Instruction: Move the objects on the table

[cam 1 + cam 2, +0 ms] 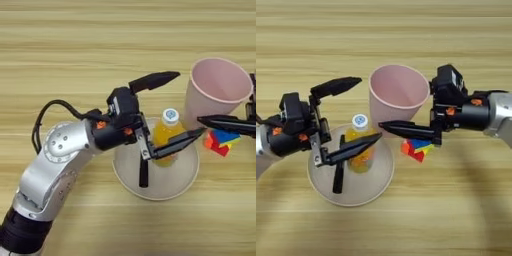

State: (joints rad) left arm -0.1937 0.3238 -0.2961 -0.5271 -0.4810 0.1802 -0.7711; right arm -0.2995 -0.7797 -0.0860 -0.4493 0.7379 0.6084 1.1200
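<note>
The bottle (360,145) stands on the plate (376,185) mid-table, unlifted, below the left gripper's (356,112) parted fingers. Cup (396,97) and cube (417,148) sit beside it; the right gripper (401,129) is parted.

My tabletop (75,40) is pale striped wood, matt. The cup (398,95) looks smooth pink plastic; the plate (363,192), lower centre, a dull cream. My left arm (55,165) is brushed silver metal, its pincer (172,107) matt black.

light: bright, even, warm | shadows: soft, faint, on table (75,40) | focus: slightly soft throughout
</note>
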